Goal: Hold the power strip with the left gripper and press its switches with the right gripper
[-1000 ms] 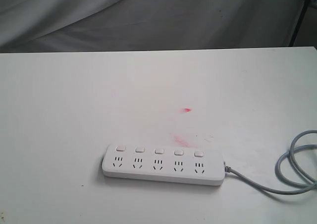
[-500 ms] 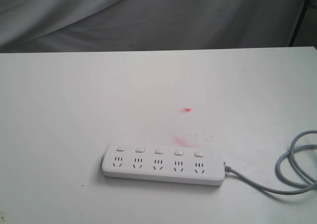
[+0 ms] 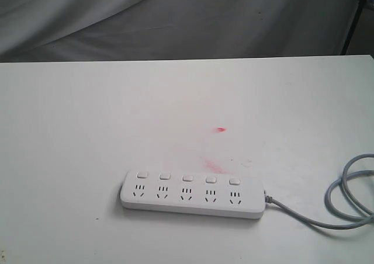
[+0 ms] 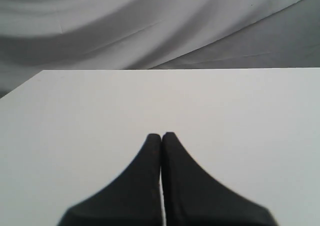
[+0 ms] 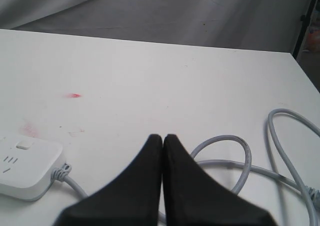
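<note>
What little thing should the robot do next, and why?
Probably move the left tool toward the power strip, opening it on the way. The strip lies on the table with nothing holding it, and the left tool is shut and not yet near it.

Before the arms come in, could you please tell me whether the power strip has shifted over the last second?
No. In the exterior view the power strip keeps its place relative to the red mark on the table.

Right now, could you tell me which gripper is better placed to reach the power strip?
Likely the right gripper: the power strip shows in its view; the left gripper sees only table.
</note>
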